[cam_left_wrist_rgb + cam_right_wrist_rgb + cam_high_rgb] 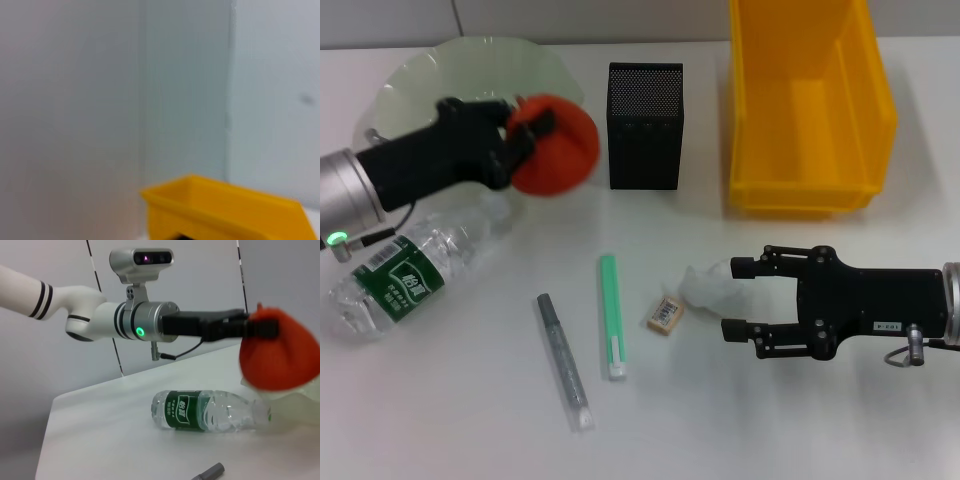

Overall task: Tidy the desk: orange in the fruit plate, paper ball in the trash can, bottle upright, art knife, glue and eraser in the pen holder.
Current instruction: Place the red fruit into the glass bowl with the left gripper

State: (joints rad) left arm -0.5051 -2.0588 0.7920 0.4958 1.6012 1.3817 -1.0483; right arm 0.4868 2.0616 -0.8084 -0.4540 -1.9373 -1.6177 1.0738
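My left gripper (532, 140) is shut on the red-orange orange (560, 145) and holds it in the air at the near right rim of the pale green fruit plate (470, 65). The right wrist view also shows the orange (277, 357). My right gripper (732, 298) is open above the table, and the white paper ball (708, 285) lies at its fingertips. The bottle (405, 268) lies on its side at the left. A tan eraser (664, 314), a green stick (611, 315) and a grey stick (564, 360) lie in the middle; which is the art knife or the glue is unclear.
The black mesh pen holder (645, 125) stands at the back centre. Right of it is the yellow trash can (805, 110), with its rim also showing in the left wrist view (225, 210). The lying bottle (210, 411) is under the left arm.
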